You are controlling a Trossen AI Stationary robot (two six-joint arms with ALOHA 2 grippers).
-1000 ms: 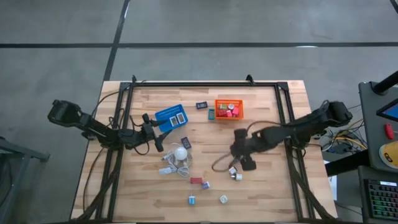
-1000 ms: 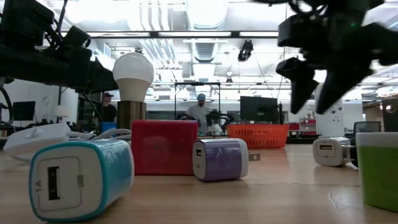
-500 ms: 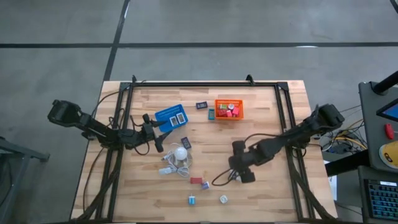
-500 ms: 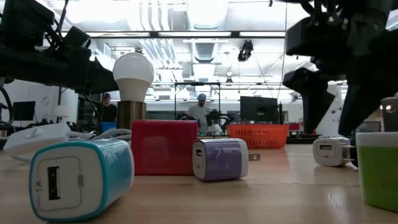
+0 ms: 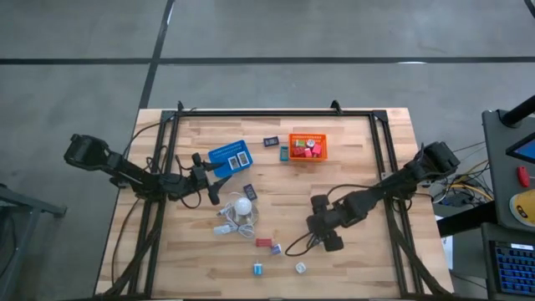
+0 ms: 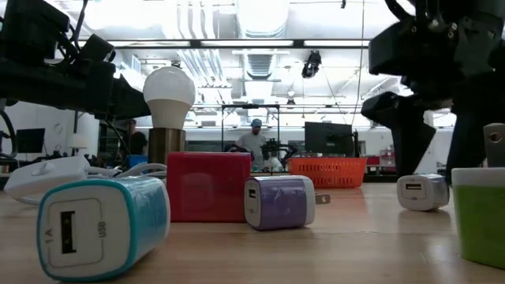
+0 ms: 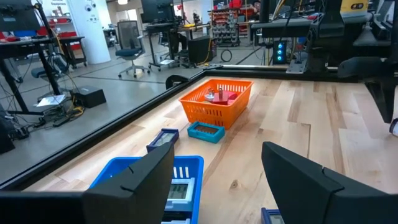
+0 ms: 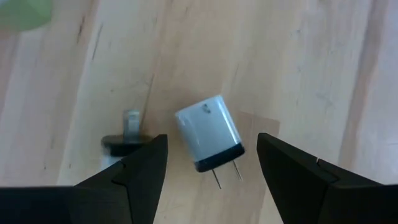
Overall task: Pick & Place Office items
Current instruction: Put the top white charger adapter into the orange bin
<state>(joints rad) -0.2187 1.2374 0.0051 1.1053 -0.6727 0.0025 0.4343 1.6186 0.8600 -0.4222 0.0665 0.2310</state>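
My right gripper [image 5: 322,235] hangs open, pointing steeply down, just above a white charger cube [image 8: 208,132] that lies on its side on the wood with its prongs toward the camera. The fingers stand on either side of it without touching. In the low view this cube [image 6: 422,192] sits below the gripper [image 6: 442,146]. A second small plug [image 8: 127,132] lies beside one finger. More office items lie near the front: a red block [image 5: 263,243], a purple cube [image 5: 276,248], a teal cube [image 5: 258,268] and a green-white cube [image 5: 300,267]. My left gripper [image 5: 214,186] waits open, level, by the blue basket [image 5: 230,156].
The orange basket [image 5: 307,146] holds red pieces at the far middle. A white bulb [image 5: 242,206] with a white cord stands left of centre. A dark flat piece [image 5: 272,141] and a teal bit [image 5: 284,153] lie near the orange basket. Black frame rails [image 5: 380,150] run along the table's sides.
My right gripper has gone toward the table's near edge and down, and now stands over the white charger cube. The items on the table have not moved.
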